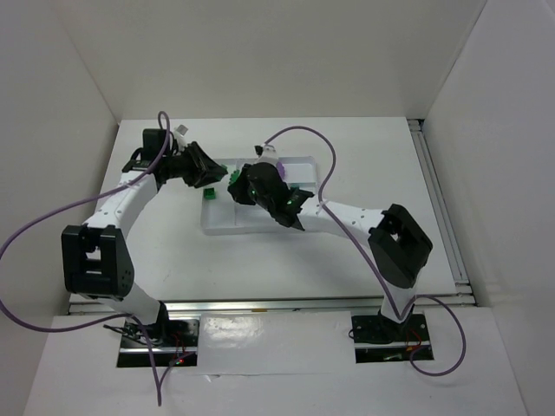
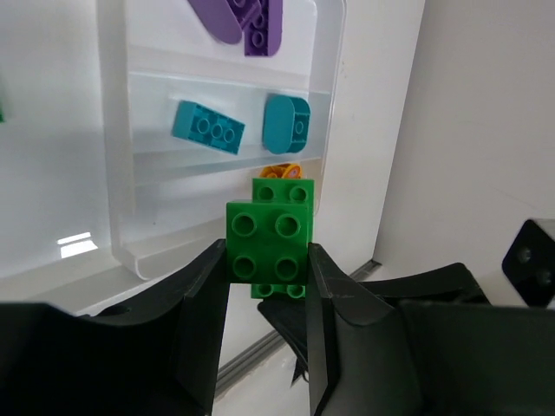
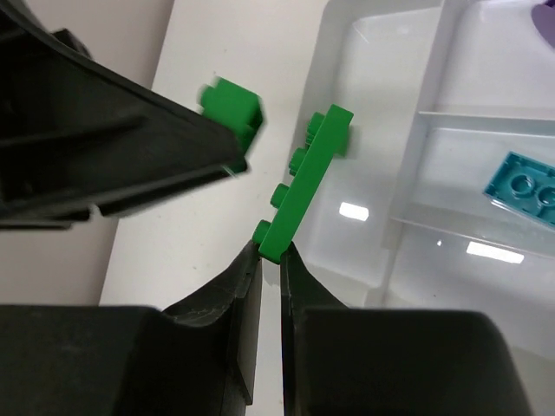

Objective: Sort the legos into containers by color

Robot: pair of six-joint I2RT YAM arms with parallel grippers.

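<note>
- Left gripper [image 2: 269,264] clamps a green square brick [image 2: 269,234] over the white tray [image 2: 117,173], at its outer rim.
- Right gripper [image 3: 270,260] pinches a thin green plate [image 3: 308,178] by its edge, close beside that brick.

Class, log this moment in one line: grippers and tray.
left gripper: shut on green brick | right gripper: shut on green plate | tray: purple pieces one section, teal pieces next

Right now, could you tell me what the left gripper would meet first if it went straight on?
Likely the green plate held by the right gripper, beyond the green studded brick the left gripper holds; depth is unclear.
</note>
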